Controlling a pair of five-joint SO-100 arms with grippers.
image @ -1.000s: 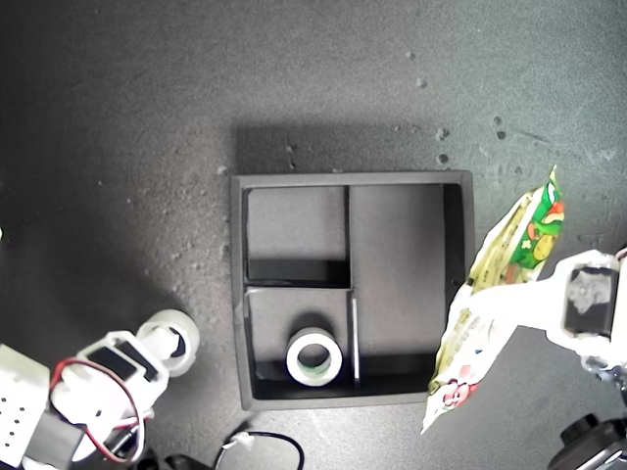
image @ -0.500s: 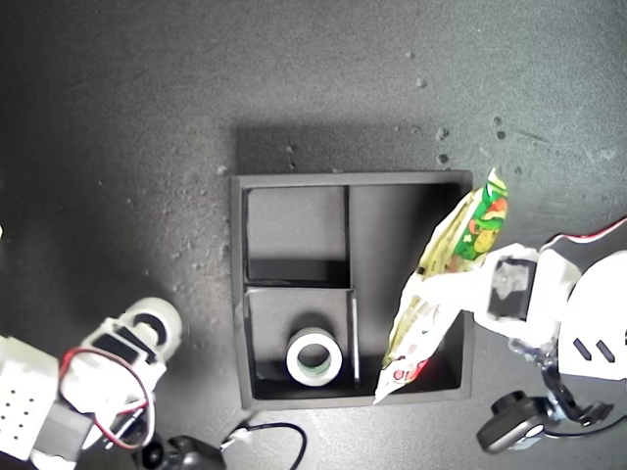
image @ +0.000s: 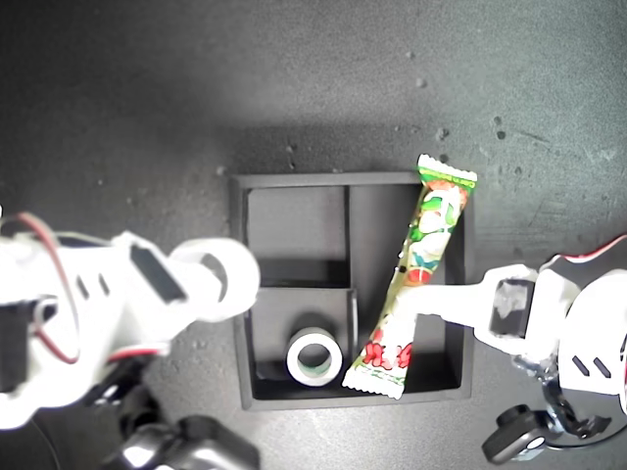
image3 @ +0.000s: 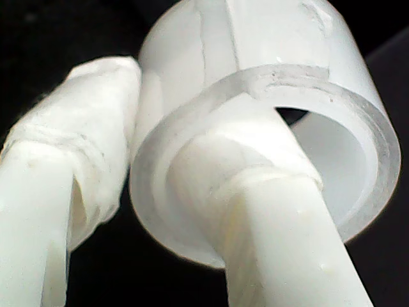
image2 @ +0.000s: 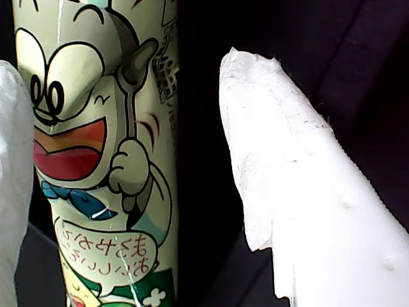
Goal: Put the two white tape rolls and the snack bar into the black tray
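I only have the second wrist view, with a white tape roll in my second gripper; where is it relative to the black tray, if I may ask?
Observer: My second gripper holds that tape roll above the black tray's wall on the exterior view's left, not yet inside.
Operator: Thanks. Is either small compartment taken?
Observer: The other tape roll sits in the one nearer the exterior view's bottom.
Operator: And the snack bar?
Observer: The snack bar lies diagonally in the long compartment, one end over the wall; my first gripper is open beside it.
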